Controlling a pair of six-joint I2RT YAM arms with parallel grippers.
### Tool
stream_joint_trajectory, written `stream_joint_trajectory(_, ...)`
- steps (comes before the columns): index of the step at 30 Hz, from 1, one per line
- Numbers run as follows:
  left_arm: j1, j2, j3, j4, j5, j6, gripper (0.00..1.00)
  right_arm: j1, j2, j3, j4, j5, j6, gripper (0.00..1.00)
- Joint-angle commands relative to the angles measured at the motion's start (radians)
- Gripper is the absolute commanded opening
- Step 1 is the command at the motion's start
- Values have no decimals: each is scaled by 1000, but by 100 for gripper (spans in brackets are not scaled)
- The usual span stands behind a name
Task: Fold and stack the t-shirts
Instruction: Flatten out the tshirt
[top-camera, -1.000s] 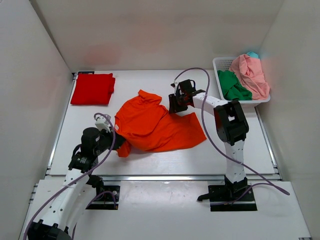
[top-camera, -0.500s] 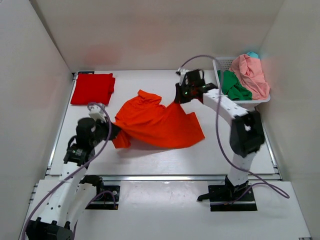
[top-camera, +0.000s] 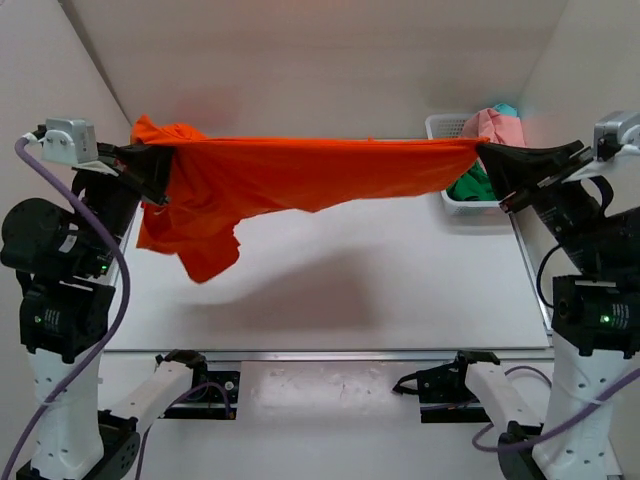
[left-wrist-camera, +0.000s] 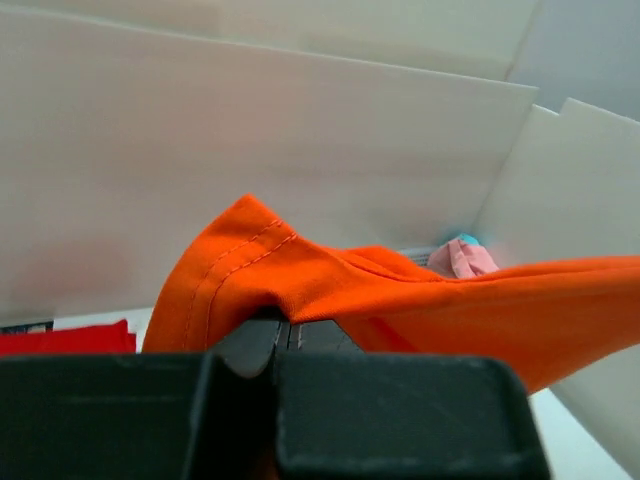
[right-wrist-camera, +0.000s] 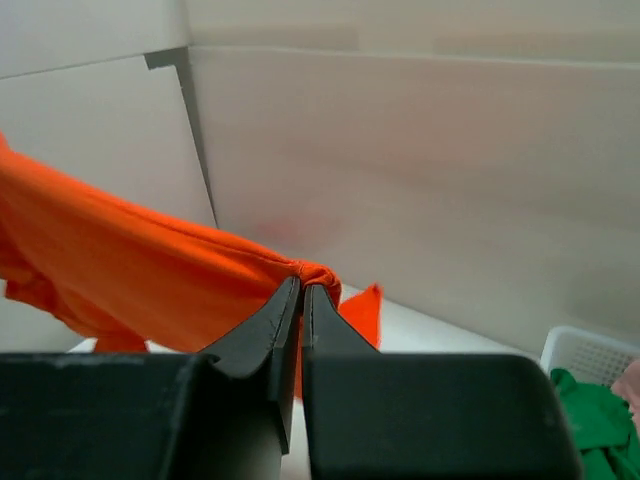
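A bright orange t-shirt (top-camera: 300, 175) hangs stretched in the air between both raised arms, high above the table (top-camera: 350, 290). My left gripper (top-camera: 163, 165) (left-wrist-camera: 288, 328) is shut on the shirt's left end, where a stitched hem (left-wrist-camera: 235, 260) bunches over the jaws. Shut on the right end is my right gripper (top-camera: 484, 150) (right-wrist-camera: 302, 290). Loose cloth droops lower at the left (top-camera: 205, 255). A deeper red t-shirt (left-wrist-camera: 60, 338) lies flat at the back left, seen only in the left wrist view. Pink (top-camera: 495, 125), green (top-camera: 470, 187) and teal (top-camera: 507, 108) shirts sit in the basket.
The white lattice basket (top-camera: 445, 125) stands at the back right corner, partly behind the stretched shirt and the right arm. White walls close in the table on the left, back and right. Both arm bases (top-camera: 200, 385) are at the near edge.
Both arms have swung up and apart, lifting the orange shirt off the table and pulling it taut. The right gripper, open a second ago, has shut on the shirt's edge.
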Motion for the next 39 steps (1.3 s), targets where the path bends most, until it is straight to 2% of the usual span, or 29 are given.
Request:
stream_joint_trajectory(1, -60, 55, 74, -109, -71, 121, 0, -135, 80, -22, 22, -226, 106, 0)
stream_joint_trajectory(2, -62, 73, 73, -124, -69, 146, 0, -72, 103, -32, 25, -207, 100, 1)
stream_joint_trajectory(4, -36, 90, 30, -106, -13, 160, 0, -23, 149, -46, 43, -154, 72, 0)
stream_joint_trajectory(7, 36, 121, -139, -14, 86, 160, 0, 35, 274, -71, 66, -111, 32, 0)
stream_joint_trajectory(9, 44, 202, -193, 28, 112, 186, 0, 75, 368, -45, 66, -81, -17, 0)
stream_joint_trajectory(11, 36, 312, -167, 29, 94, 240, 0, 111, 462, 12, 72, -28, -55, 0)
stream_joint_trajectory(14, 41, 502, 28, 9, 40, 312, 0, 126, 641, 196, 54, 23, -110, 1)
stream_joint_trajectory(16, 52, 627, 303, -27, 30, 326, 0, 125, 785, 459, -1, 44, -152, 0)
stream_joint_trajectory(17, 62, 693, 369, -31, 43, 327, 0, 128, 827, 522, -39, 69, -159, 0)
stream_joint_trajectory(19, 50, 770, 607, -52, 32, 332, 0, 131, 901, 724, -84, 83, -179, 0)
stream_joint_trajectory(21, 46, 807, 678, -40, 9, 342, 0, 103, 906, 735, -72, 63, -160, 0)
stream_joint_trajectory(23, 42, 778, 633, -14, 1, 353, 0, 71, 863, 631, -25, 46, -140, 0)
stream_joint_trajectory(24, 32, 755, 576, -9, -17, 368, 0, 60, 825, 550, 5, 43, -135, 0)
stream_joint_trajectory(27, -2, 628, 285, 66, -40, 385, 0, 57, 737, 309, 40, 49, -155, 0)
stream_joint_trajectory(29, -36, 528, -19, 170, -60, 381, 0, 48, 679, 126, 40, 61, -160, 0)
stream_joint_trajectory(32, -83, 365, -306, 201, -81, 341, 0, 49, 602, -89, 33, 90, -155, 0)
stream_joint_trajectory(33, -91, 307, -432, 190, -80, 305, 14, 60, 553, -203, 29, 101, -147, 1)
stream_joint_trajectory(34, -93, 258, -538, 154, -69, 259, 43, 66, 496, -333, 23, 106, -132, 0)
stream_joint_trajectory(35, -79, 212, -634, 111, -36, 153, 68, 66, 444, -447, 16, 85, -109, 0)
stream_joint_trajectory(36, -45, 186, -718, 65, 19, 58, 67, 65, 391, -555, 11, 72, -85, 0)
stream_joint_trajectory(37, -22, 137, -768, 49, 67, 7, 68, 59, 366, -609, 0, 71, -71, 0)
stream_joint_trajectory(38, 14, 80, -859, 40, 162, -39, 74, 57, 321, -705, 2, 69, -37, 0)
stream_joint_trajectory(39, 21, 51, -903, 38, 194, -58, 74, 54, 303, -750, 5, 72, -35, 0)
